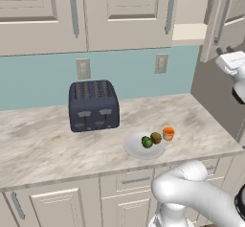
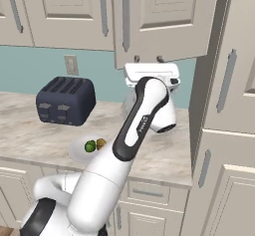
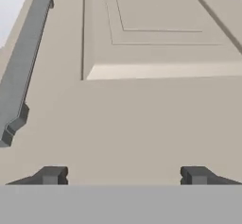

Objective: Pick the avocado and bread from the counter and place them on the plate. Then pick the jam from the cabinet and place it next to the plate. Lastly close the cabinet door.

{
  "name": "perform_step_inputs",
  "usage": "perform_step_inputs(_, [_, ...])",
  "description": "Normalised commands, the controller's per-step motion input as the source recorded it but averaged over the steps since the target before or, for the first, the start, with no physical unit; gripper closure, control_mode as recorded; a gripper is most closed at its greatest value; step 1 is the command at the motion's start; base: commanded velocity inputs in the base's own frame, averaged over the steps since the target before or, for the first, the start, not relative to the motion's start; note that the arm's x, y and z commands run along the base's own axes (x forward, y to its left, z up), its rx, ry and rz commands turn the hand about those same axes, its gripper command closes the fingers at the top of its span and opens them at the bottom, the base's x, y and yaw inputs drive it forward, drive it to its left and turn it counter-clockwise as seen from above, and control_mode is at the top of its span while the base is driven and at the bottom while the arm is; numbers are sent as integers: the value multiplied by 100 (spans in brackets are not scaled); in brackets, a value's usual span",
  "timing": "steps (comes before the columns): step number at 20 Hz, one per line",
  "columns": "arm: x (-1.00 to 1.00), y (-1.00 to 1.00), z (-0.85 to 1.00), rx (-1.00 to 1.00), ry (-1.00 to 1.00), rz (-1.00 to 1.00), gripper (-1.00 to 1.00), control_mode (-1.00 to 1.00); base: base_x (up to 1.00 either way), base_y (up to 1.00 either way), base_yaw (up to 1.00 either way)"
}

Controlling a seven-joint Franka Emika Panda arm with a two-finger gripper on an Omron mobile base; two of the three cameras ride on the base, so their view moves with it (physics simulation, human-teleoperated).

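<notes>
The white plate [image 1: 134, 147] lies on the beige counter [image 1: 43, 140] with the green avocado [image 1: 147, 142] and the brown bread [image 1: 156, 137] on it. The orange jam [image 1: 168, 133] stands on the counter just right of the plate, touching or almost touching its rim. The upper cabinet's door [image 2: 164, 21] stands swung out. My gripper [image 2: 148, 59] points up against the door's lower edge. In the hand view the gripper [image 3: 124, 176] is open, its fingertips [image 3: 52, 175] wide apart with nothing between them, close to the door panel [image 3: 142, 114]. The door's grey bar handle [image 3: 23, 62] runs along the left.
A dark blue toaster [image 1: 93, 105] sits on the counter left of the plate. A tall cream unit [image 2: 224, 130] bounds the counter on the right. Closed wall cabinets [image 1: 57, 10] hang above the teal backsplash with two outlets.
</notes>
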Motion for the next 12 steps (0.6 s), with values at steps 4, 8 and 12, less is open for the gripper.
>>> perform_step_inputs(4, [30,82,0,8,-1,0,-100,-100,0,0,0])
perform_step_inputs(8, [61,79,6,9,2,0,-100,-100,0,0,0])
perform_step_inputs(12, [85,55,26,8,7,0,-100,-100,0,0,0])
